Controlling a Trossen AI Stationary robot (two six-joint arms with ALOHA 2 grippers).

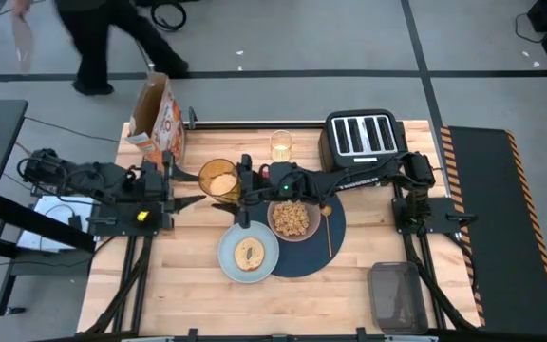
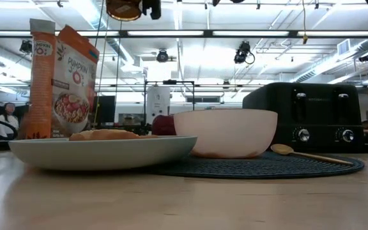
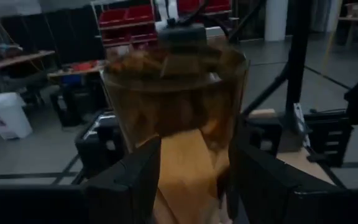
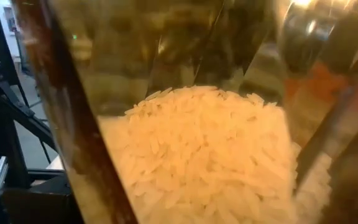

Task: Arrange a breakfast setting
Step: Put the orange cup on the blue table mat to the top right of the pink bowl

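- Above the table (image 1: pixel 188 304), behind the setting, both end effectors meet at the amber cup (image 1: pixel 219 178). The left end effector (image 1: pixel 186 180) is open beside it, not gripping the glass.
- The right end effector (image 1: pixel 247 180) grips the cup's other side and carries it clear of the wood. Pale grains fill its close view, so this looks like a handover.
- On the dark-blue placemat (image 1: pixel 335 228) stand the cereal-filled tan bowl (image 1: pixel 291 219) and gold spoon (image 1: pixel 328 228), ready for eating.
- Overlapping the mat's edge, the pale-blue plate (image 1: pixel 227 262) holds the toasted bread (image 1: pixel 249 253).
- A red apple (image 2: pixel 162 124) shows behind the bowl.
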